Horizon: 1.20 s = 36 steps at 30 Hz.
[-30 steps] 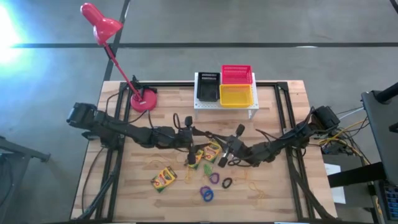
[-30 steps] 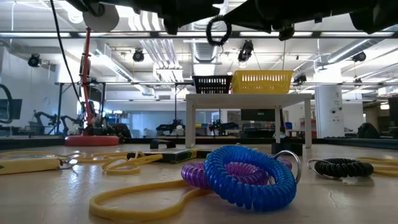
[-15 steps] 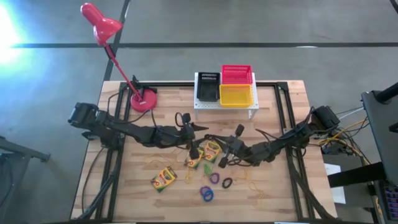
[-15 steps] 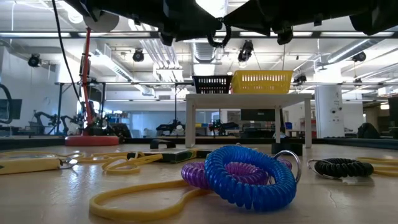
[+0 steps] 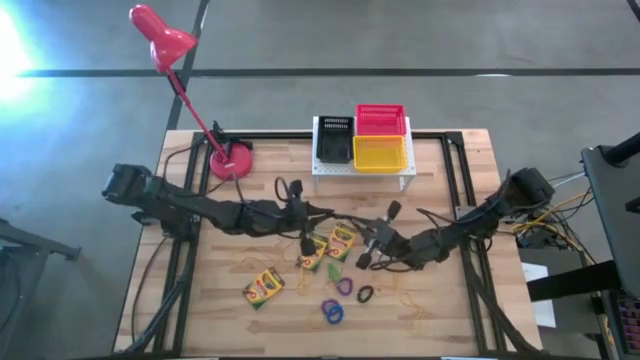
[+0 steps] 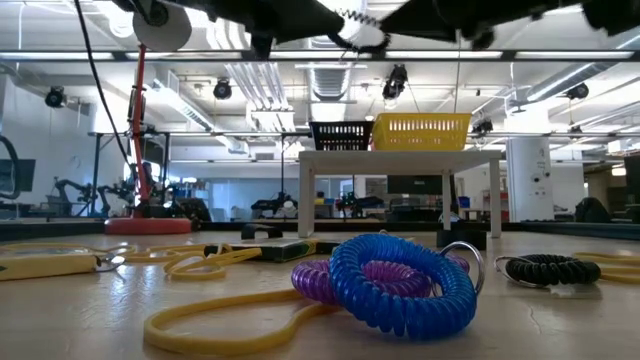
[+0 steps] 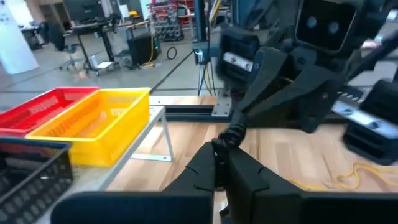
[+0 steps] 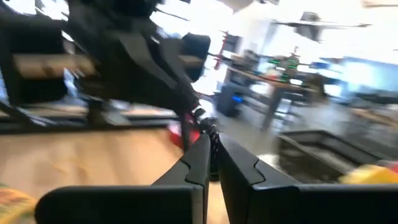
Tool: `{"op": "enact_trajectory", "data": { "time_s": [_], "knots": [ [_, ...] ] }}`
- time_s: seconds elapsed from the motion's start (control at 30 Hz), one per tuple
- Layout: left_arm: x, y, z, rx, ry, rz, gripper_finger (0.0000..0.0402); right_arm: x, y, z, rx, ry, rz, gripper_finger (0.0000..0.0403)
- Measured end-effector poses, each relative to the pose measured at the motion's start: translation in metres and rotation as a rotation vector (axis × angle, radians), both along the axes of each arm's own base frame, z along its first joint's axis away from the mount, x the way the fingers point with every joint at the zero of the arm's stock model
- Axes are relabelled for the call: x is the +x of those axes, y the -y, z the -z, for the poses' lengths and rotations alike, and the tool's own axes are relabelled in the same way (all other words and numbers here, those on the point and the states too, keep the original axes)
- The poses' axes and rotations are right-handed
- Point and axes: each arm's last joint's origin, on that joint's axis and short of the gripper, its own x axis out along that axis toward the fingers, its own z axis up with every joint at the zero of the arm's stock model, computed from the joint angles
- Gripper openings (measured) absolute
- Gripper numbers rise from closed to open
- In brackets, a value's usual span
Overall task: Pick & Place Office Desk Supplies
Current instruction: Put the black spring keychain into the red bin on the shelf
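Observation:
A black elastic ring (image 6: 358, 24) hangs in the air over the table's middle, stretched between my two grippers. My left gripper (image 5: 327, 212) reaches in from the left and is shut on one end. My right gripper (image 5: 356, 222) comes from the right, shut on the other end. Below them lie yellow-and-green crayon boxes (image 5: 340, 242) (image 5: 263, 287) flat on the wood. Nearer the front edge lie a blue ring (image 6: 400, 285), a purple ring (image 5: 344, 286), another black ring (image 5: 365, 294) and yellow rubber bands (image 6: 220, 315). My left gripper pinches one end of the black ring (image 7: 219, 144) between its two fingers, which lie about level and come from the table's left. The ring is clear of the table and runs taut to the other gripper. My right gripper pinches the ring's opposite end (image 8: 200, 116) between its two fingers, about level, from the table's right. The coil is drawn out straight between the two holds, high above the wood.
A white stand (image 5: 360, 170) at the far middle carries a black basket (image 5: 334, 140), a red basket (image 5: 381, 119) and a yellow basket (image 5: 380, 152). A red desk lamp (image 5: 232, 160) stands at the far left. Cables run along both arms.
The black ring hung as a slack loop below my right gripper. My left gripper has taken hold of it, and both grippers have moved slightly. The ring is now drawn out taut between them.

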Motion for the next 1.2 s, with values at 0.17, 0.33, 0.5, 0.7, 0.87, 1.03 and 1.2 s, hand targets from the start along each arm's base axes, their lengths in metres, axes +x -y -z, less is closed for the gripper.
{"op": "enact_trajectory", "data": {
  "time_s": [0.17,0.33,0.5,0.7,0.87,1.03,1.2],
  "knots": [
    [0.002,-0.030,-0.031,0.008,-0.087,-0.119,0.0016,-0.020,0.001,-0.003,-0.054,-0.117,0.139,0.0046],
    [0.022,-0.086,-0.053,0.066,-0.189,-0.271,0.0018,-0.029,0.006,0.014,0.029,-0.115,0.132,0.0057],
    [0.041,-0.142,-0.071,0.100,-0.177,-0.386,0.0022,-0.042,0.010,0.038,0.074,-0.113,0.139,0.0058],
    [0.086,-0.202,-0.085,0.060,-0.210,-0.343,0.0023,-0.059,0.010,0.043,0.048,-0.099,0.209,0.0052],
    [0.132,-0.236,-0.074,0.109,-0.317,-0.342,0.0024,-0.066,0.008,0.040,0.078,-0.062,0.203,0.0052],
    [0.154,-0.261,-0.064,0.111,-0.349,-0.368,0.0025,-0.069,0.005,0.041,0.096,-0.050,0.181,0.0052],
    [0.158,-0.274,-0.049,0.100,-0.404,-0.375,0.0064,-0.069,0.002,0.041,0.119,-0.034,0.165,0.0052]
  ]
}}
